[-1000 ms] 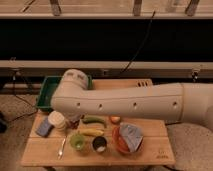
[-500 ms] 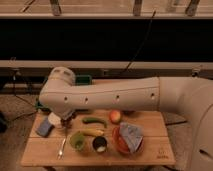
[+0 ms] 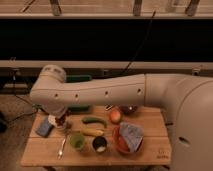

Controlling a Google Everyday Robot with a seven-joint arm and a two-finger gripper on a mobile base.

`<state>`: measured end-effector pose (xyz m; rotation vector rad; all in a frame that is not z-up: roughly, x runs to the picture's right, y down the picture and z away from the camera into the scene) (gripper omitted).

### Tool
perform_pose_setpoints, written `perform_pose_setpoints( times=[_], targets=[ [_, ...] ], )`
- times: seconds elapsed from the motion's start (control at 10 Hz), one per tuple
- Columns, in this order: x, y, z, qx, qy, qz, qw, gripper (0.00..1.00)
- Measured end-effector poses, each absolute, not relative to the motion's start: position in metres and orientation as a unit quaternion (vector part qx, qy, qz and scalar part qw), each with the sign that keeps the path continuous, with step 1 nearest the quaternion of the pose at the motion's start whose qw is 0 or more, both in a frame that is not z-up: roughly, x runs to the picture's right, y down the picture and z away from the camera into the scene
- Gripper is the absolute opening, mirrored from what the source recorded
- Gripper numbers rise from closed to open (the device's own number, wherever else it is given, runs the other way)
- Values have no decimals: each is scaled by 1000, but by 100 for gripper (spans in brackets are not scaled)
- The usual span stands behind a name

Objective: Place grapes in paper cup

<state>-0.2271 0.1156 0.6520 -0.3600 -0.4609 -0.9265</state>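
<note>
Grapes [image 3: 61, 120] held above paper cup [image 3: 55, 120] mouth, table's [image 3: 145, 150] left end. Gripper [image 3: 60, 116], lowered over cup since half-second ago, hangs directly above, still grasping. Placement apparently near completion.

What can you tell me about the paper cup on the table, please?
The paper cup is a short, off-white cylinder, only partly visible because the arm's white wrist housing hangs directly above it. It stands upright near the wooden table's left end, just right of a blue sponge. Something dark reddish, seemingly the grapes, shows over its mouth. The gripper sits right there, mostly hidden. Whether it touches the cup cannot be told.
</note>
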Motion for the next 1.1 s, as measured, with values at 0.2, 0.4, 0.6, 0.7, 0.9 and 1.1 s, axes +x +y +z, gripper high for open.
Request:
perform_pose_setpoints(
  times=[0.2,0.4,0.6,0.7,0.9,1.1],
  targets=[
    [-240,110,653,-168,-223,-451,848,7],
    [-252,106,653,-165,-226,-459,843,7],
    [-265,101,655,-161,-229,-468,838,7],
    [-270,100,655,-160,-229,-472,836,10],
    [-275,96,659,-157,-226,-477,835,28],
    [-274,89,666,-155,-224,-474,837,49]
  ],
)
